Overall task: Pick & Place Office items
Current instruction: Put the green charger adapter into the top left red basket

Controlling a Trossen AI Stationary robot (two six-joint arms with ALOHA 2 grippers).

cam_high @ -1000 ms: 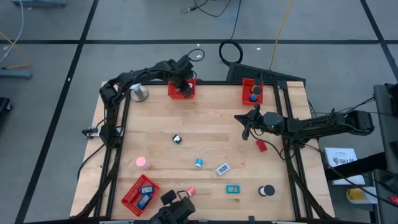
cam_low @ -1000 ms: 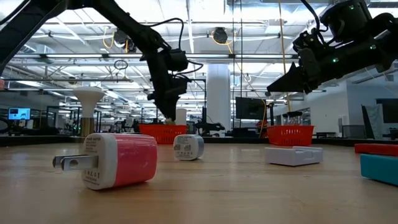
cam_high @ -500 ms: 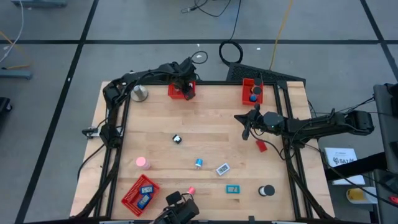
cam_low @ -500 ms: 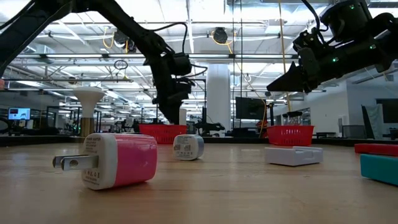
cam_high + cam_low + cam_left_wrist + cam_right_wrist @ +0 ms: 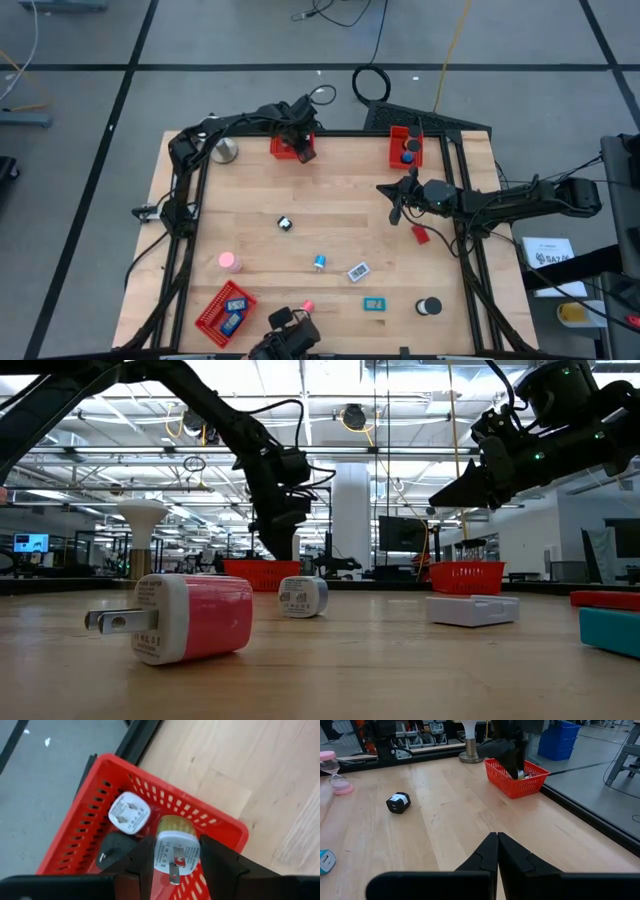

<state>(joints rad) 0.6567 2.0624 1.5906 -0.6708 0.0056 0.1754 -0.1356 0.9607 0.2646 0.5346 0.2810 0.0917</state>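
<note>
The left gripper (image 5: pixel 175 857) hangs over the red mesh tray (image 5: pixel 292 146) at the upper middle of the overhead frame, its fingers pinching a white plug adapter with a yellow end (image 5: pixel 174 847). Two adapters, one white (image 5: pixel 129 812) and one black (image 5: pixel 113 855), already lie in that tray (so sorting looks well begun). Much remains on the desk (image 5: pixel 340 215): a pink-and-white charger (image 5: pixel 190 616), a small white cube (image 5: pixel 303 596), a teal piece (image 5: pixel 374 304), and a black roll (image 5: pixel 429 306). The right gripper (image 5: pixel 497 851) waits mid-right, fingers pressed together.
</note>
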